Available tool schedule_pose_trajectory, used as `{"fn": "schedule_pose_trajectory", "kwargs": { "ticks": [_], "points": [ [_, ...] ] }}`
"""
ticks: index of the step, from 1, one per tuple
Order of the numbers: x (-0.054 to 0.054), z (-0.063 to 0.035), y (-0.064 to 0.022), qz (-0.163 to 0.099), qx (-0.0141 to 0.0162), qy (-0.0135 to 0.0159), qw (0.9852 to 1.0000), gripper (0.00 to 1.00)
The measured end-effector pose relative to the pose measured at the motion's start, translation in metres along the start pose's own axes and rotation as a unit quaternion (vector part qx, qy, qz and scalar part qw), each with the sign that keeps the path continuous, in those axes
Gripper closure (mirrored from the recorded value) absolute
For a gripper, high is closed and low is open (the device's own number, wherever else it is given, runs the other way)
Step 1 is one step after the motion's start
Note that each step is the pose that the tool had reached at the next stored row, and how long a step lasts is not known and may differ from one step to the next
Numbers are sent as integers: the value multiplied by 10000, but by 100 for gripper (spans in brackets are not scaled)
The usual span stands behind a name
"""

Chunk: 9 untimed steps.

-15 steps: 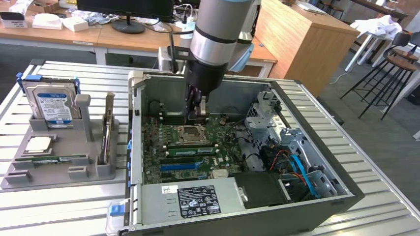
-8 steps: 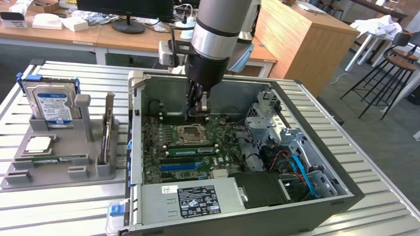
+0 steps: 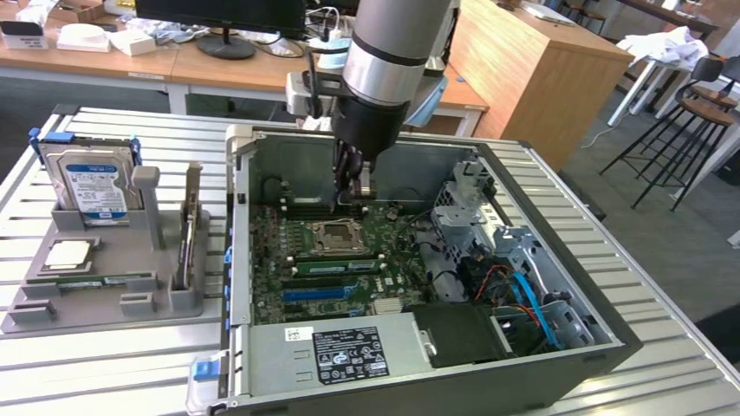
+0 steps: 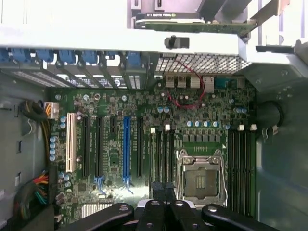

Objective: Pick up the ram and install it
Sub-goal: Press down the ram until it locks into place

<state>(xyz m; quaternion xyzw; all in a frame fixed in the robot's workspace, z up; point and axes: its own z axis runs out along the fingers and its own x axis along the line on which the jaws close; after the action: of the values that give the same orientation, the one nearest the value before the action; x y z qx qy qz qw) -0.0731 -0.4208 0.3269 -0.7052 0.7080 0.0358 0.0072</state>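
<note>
Nearest, along the open computer case's front edge, sits the labelled power supply (image 3: 347, 351). Behind it on the motherboard lie the blue slot (image 3: 318, 294) and a green stick that looks like the ram (image 3: 335, 264), standing upright in a slot on the near side of the CPU socket (image 3: 343, 234). A similar twin stick (image 3: 102, 280) lies in the grey holder (image 3: 151, 299) near the left edge of the slatted table (image 3: 116, 373). On the near side of the socket, the gripper (image 3: 353, 195) hangs well above the dark slots where the green stick sits, its fingers pressed together. They hold nothing. This looks like the installing stage, not the pickup. Any push here calls for a straight descent, square to the slot and clear of the socket.
</note>
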Motion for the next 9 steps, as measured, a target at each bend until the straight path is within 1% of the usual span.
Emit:
{"fn": "schedule_pose_trajectory", "kwargs": {
  "ticks": [9],
  "points": [
    [-1, -11, -275, 0, -1, 0, 10000, 90]
  ]
}}
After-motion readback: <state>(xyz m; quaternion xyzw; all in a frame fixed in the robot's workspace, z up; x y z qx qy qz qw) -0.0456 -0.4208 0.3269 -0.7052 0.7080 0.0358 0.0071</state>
